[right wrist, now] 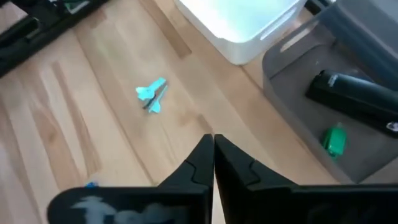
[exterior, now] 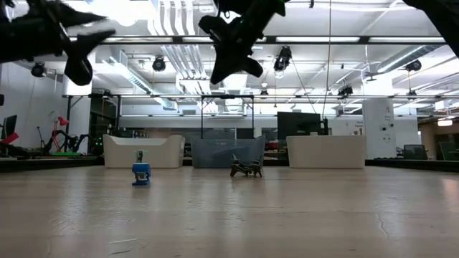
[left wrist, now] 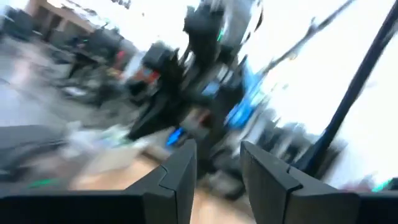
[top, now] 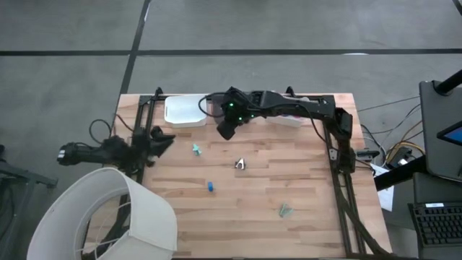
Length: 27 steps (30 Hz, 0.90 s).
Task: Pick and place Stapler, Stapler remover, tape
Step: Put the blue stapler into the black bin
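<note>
At the far left, the left tool (top: 164, 141) is hanging over the left edge of the wooden tabletop (top: 303, 180), and its two dark fingers (left wrist: 180, 177) are standing a little apart with nothing between them. A big white lamp-like shade (top: 115, 217) is sitting at the near left corner. A white bin (top: 185, 110) is resting at the back edge. Just right of it, the right tool (top: 226, 130) is hovering in the air near the back of the tabletop, and its fingers (right wrist: 202, 165) are pressing together with nothing in them. Below it, a small teal claw piece (top: 195, 149) is lying on the wood. A little blue piece (top: 210, 186) is sitting nearer the front, and a silvery claw piece (top: 240, 165) is lying near the middle. A grey bin (right wrist: 323, 106) is sitting beside the white bin, and it is holding a black stapler (right wrist: 354, 96) and a small green thing (right wrist: 334, 139); I cannot tell if that is tape. Farther right, near the front, another small teal piece (top: 286, 211) is lying on the wood.
</note>
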### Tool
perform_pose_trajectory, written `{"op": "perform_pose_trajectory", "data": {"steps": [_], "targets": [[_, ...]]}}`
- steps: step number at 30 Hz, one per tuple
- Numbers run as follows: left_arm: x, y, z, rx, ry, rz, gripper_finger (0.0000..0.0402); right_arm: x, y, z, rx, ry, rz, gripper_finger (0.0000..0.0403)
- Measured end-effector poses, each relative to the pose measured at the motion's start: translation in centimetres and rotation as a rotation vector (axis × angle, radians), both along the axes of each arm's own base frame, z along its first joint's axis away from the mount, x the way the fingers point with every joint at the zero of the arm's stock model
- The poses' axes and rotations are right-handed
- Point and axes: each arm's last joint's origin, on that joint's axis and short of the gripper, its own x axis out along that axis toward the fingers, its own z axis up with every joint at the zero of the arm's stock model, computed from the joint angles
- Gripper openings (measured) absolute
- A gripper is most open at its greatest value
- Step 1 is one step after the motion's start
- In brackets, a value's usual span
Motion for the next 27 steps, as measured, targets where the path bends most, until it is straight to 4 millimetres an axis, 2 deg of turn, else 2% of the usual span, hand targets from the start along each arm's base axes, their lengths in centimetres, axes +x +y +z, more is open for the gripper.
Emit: {"op": "perform_pose_trajectory", "data": {"steps": [2,5,9,13,23,27], "targets": [[-0.3,0.0,0.9,-0.097,-0.116,-0.032,0.0126,-0.4,0.1,0.7,-0.005,-0.014,-0.001,0.0009],[-0.6,0.1,1.6,-0.131,-0.2,-0.046,0.0127,-1.3,0.4,1.6,-0.003,-0.029,-0.009,0.0008],[-0.8,0.2,2.3,-0.204,-0.263,-0.045,0.0127,-2.4,0.6,1.7,-0.016,-0.021,-0.035,0.0008],[-1.5,0.4,3.5,-0.336,-0.413,-0.058,0.0129,-3.2,0.7,1.7,-0.008,-0.021,-0.054,0.0008],[-1.9,0.6,4.7,-0.542,-0.502,-0.099,0.0124,-3.2,1.8,1.1,0.027,-0.006,-0.027,0.0008],[-1.5,0.7,4.6,-0.576,-0.489,-0.047,0.0124,-3.1,2.1,1.1,0.07,-0.014,0.033,0.0008]]}}
